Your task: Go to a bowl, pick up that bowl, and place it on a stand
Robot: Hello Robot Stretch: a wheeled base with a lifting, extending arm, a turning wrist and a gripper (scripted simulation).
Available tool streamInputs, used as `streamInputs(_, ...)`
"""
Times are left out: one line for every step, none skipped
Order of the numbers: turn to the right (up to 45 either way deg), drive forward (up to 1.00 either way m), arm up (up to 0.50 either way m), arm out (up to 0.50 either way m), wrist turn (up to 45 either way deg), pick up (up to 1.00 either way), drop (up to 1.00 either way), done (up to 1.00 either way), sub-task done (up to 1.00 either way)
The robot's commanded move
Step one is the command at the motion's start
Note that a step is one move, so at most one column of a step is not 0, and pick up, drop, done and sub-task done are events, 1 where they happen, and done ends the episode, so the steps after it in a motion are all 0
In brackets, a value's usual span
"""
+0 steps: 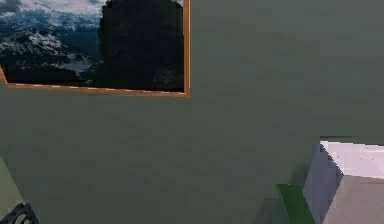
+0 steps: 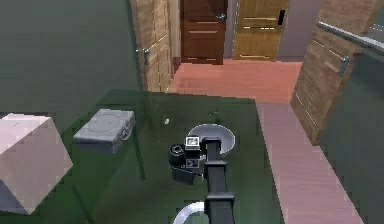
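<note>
Forward view: a grey-green wall (image 1: 250, 90) takes up most of the frame. A framed mountain picture (image 1: 95, 45) hangs high at the left. At the lower right is a pale box (image 1: 350, 180), with a strip of green bench (image 1: 293, 205) just beside it.

Arm side view: the pale box (image 2: 25, 155) sits at the left of the dark green bench (image 2: 150, 108), with a grey case (image 2: 103, 130) near it. Further right is the bowl (image 2: 222, 132), a pale round dish resting on the bench top. The arm (image 2: 217, 190) rises from the bottom edge and crosses the bowl's near rim. The tool (image 2: 180, 165) lies just left of the bowl (touching or not, I cannot tell).

The step in hand looks like the grasp. To do it well, the fingers should take the bowl's rim squarely, one inside and one outside. The lift should then go straight up, clear of the bench, before the base turns, since the grey case stands near. How wide the tool stands cannot be told, nor whether it holds anything.
</note>
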Motion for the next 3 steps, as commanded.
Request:
streamInputs(0.0,0.00,0.18,0.00,0.0,0.00,0.00,0.00,0.00)
streamInputs(0.0,0.00,0.00,0.00,-45.0,0.00,0.00,0.00,0.00)
streamInputs(0.0,0.00,0.00,0.00,-45.0,0.00,0.00,0.00,0.00)
